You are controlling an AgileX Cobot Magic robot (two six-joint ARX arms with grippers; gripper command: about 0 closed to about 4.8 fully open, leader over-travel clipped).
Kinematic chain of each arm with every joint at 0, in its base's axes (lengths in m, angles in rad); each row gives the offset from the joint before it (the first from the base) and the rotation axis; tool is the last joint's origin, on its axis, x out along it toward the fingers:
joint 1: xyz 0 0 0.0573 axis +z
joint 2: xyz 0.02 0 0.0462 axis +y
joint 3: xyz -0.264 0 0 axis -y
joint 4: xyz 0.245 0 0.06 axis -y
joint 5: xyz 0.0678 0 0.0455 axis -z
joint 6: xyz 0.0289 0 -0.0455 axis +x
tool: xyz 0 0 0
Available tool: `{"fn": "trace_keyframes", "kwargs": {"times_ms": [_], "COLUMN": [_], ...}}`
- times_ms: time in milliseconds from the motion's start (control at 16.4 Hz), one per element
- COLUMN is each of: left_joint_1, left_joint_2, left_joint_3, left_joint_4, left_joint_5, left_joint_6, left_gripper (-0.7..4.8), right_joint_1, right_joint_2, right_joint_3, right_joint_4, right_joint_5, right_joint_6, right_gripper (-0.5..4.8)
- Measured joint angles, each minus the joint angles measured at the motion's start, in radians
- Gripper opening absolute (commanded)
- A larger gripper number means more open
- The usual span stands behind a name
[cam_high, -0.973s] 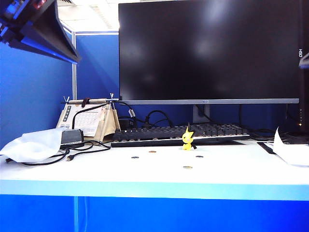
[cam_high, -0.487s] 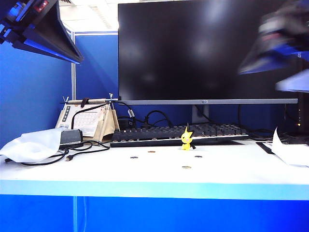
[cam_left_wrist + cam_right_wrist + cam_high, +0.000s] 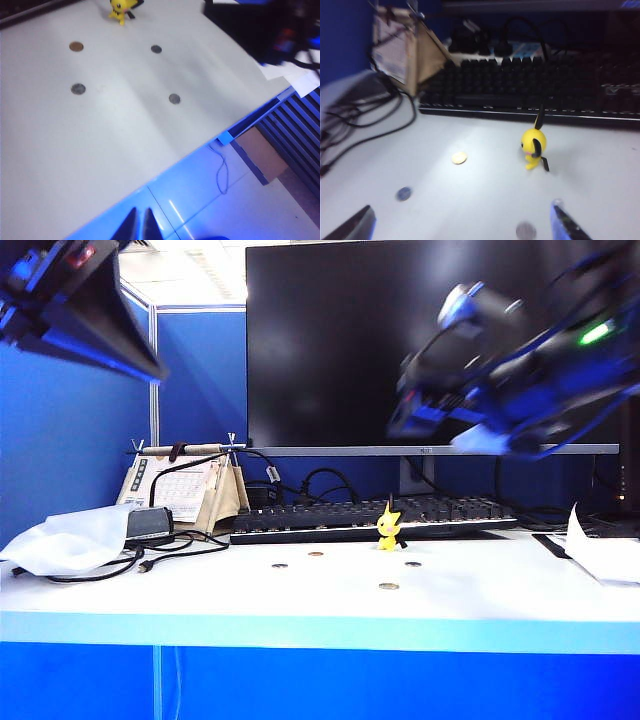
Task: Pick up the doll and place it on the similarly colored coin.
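Note:
The yellow doll (image 3: 388, 528) (image 3: 534, 145) (image 3: 120, 10) stands upright on the white table just in front of the keyboard. The brassy coin (image 3: 315, 554) (image 3: 459, 158) (image 3: 76, 46) lies flat a little to its left, apart from it. My right gripper (image 3: 462, 230) is open and empty, its fingertips (image 3: 567, 225) spread wide above the table, short of the doll. The right arm (image 3: 510, 380) hangs blurred at the upper right. My left gripper (image 3: 139, 227) is shut and empty, high over the table's front edge; its arm (image 3: 80, 310) is at the upper left.
Three dark grey coins (image 3: 280, 565) (image 3: 412, 564) (image 3: 388, 586) lie near the brassy one. A black keyboard (image 3: 370, 518) and a monitor (image 3: 430, 340) stand behind. A desk calendar (image 3: 185, 490), cables and a white bag (image 3: 70, 540) are at the left, with paper (image 3: 600, 555) at the right.
The right arm has swung in from the right edge and leftward over the table. The left arm, the doll and the coins have not moved.

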Motion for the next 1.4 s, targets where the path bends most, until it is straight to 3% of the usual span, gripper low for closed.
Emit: {"fn": "trace_keyframes", "kwargs": {"times_ms": [304, 669, 1399], "left_joint_1": [0.000, 0.000, 0.000], "left_joint_2": [0.000, 0.000, 0.000], "left_joint_3": [-0.004, -0.005, -0.005], "left_joint_4": [0.000, 0.073, 0.086], "left_joint_5": [-0.005, -0.043, -0.041], "left_joint_6": [-0.009, 0.060, 0.054], "left_gripper": [0.26, 0.26, 0.26], "right_joint_1": [-0.062, -0.080, -0.109], "right_joint_2": [0.255, 0.466, 0.595], "right_joint_3": [0.250, 0.464, 0.647], "right_joint_4": [0.006, -0.086, -0.209], "right_joint_5": [-0.049, -0.116, -0.115], "right_joint_6": [-0.023, -0.036, -0.036], "right_gripper": [4.79, 4.79, 4.79]}}
